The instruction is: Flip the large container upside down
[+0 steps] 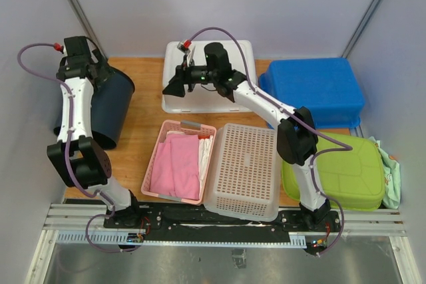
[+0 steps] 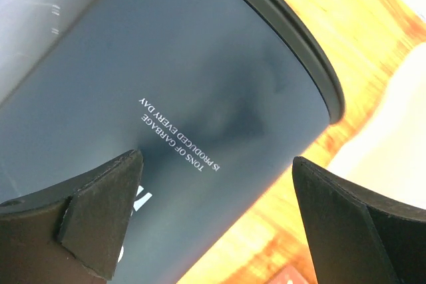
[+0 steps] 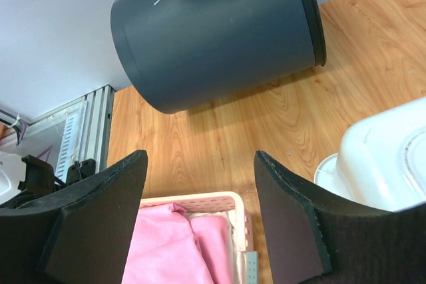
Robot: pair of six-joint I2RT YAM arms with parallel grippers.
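Observation:
The large container is a dark navy round bin (image 1: 108,108) at the table's left. It is tipped on its side, with its rim toward the table's back. Its wall with white lettering fills the left wrist view (image 2: 200,78), and the right wrist view shows most of it. My left gripper (image 1: 101,74) hovers over the bin's upper wall, open and empty (image 2: 216,184). My right gripper (image 1: 174,84) is partly open and empty (image 3: 200,184) above the left end of the white tub.
An upturned white tub (image 1: 208,78) stands at the back centre, also in the right wrist view (image 3: 393,157). A pink basket of pink cloth (image 1: 178,161) lies near the front. Beside it are an upturned white mesh basket (image 1: 243,171), a blue tub (image 1: 313,88) and a green tub (image 1: 339,171).

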